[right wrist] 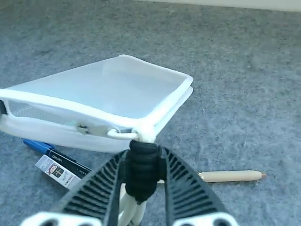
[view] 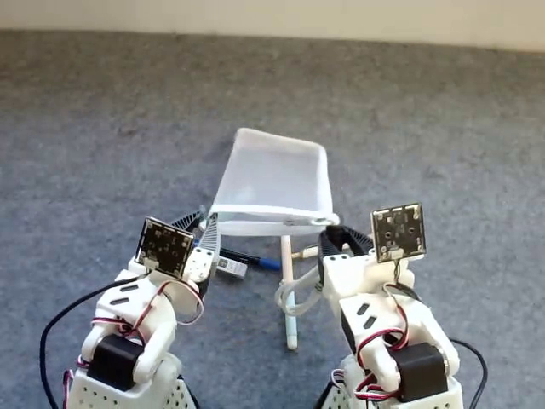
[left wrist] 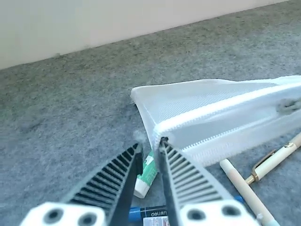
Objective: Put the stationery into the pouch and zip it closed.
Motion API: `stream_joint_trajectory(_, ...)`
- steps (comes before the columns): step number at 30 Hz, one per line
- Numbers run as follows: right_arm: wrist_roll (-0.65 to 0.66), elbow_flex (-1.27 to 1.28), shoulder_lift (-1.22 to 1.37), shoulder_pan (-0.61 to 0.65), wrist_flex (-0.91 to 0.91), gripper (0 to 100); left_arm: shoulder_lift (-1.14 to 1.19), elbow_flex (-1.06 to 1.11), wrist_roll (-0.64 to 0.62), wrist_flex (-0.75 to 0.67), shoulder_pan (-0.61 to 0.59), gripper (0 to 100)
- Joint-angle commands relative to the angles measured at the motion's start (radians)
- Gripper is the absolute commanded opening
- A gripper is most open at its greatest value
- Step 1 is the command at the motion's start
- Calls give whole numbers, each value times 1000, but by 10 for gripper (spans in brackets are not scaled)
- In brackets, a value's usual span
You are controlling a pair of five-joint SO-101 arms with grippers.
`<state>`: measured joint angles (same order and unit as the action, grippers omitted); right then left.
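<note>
The white mesh pouch point(view: 272, 183) lies mid-table with its zipped front edge point(right wrist: 70, 123) raised. My left gripper point(left wrist: 150, 144) is at the pouch's near left corner point(left wrist: 160, 134). Its fingers stand a narrow gap apart, and one tip touches the corner. My right gripper point(right wrist: 141, 155) is shut on a black ribbed piece point(right wrist: 141, 167) at the pouch's other front corner, and a white cord point(view: 288, 294) trails from that piece. In front of the pouch lie a green-and-white glue stick point(left wrist: 146, 176), a blue-and-black pen point(view: 247, 260), a white pen point(view: 289, 315) and a beige pen point(left wrist: 275, 159).
Grey carpet covers the table point(view: 102, 128) all round, with open room to the left, right and behind the pouch. A pale wall point(left wrist: 70, 23) runs along the far edge. Both arm bases point(view: 128, 358) stand close to the loose stationery.
</note>
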<state>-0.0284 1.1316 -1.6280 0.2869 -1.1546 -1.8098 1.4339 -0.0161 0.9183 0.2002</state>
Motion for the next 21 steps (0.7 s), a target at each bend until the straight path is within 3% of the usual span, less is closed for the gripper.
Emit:
stream_joint_trajectory(1,8,-73,-8,-27,5,5,4,-77,3,29,-33,63)
stream_joint_trajectory(21,8,-73,-8,-104,27,5,4,-91,-29,38,-94,63)
